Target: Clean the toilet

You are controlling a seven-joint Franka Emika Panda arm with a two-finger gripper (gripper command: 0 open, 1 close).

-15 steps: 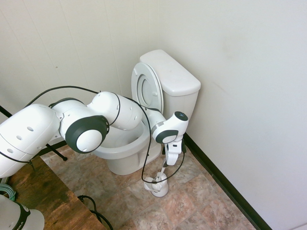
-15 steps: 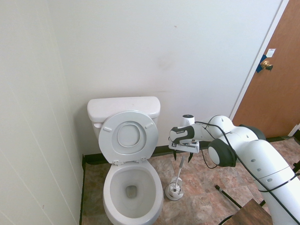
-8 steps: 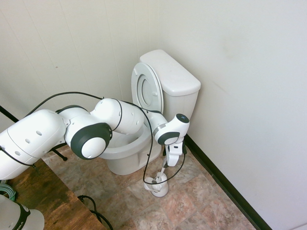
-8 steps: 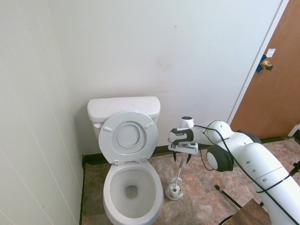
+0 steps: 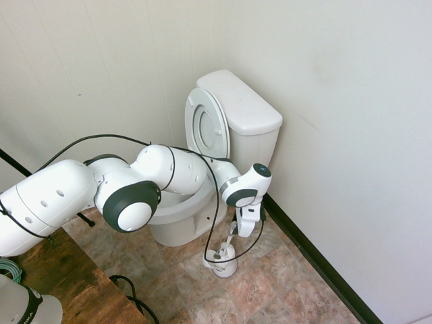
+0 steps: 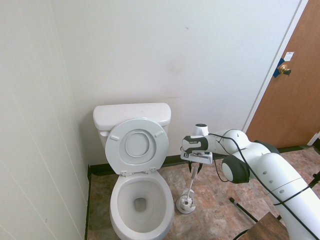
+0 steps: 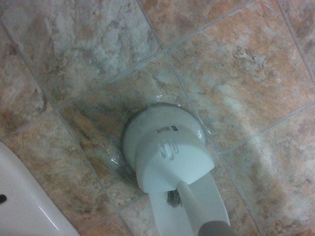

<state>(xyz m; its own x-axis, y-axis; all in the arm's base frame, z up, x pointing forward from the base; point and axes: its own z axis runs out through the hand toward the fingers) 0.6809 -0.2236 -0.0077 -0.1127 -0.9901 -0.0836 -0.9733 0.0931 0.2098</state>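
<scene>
Gripper had dropped a touch vs. a sec ago and was down over the top of the brush handle, beside the toilet. From the 1st ext. view I couldn't tell if the fingers were spread or pinching; too small, too much white on white. Brush holder sat on the tile floor, just beside the bowl's base, brush in it.

2nd ext. view: arm came in from the right, gripper right at the handle top, lower than before. Toilet in the corner vs. the wall, lid and seat up, bowl open. Holder on the floor near the bowl.

Wrist view: holder seen from above, handle rising toward the cam, a sliver of toilet at the edge.

My read: it's going for the brush, so scrubbing hasn't begun; next it needs a firm hold and a straight lift out.
</scene>
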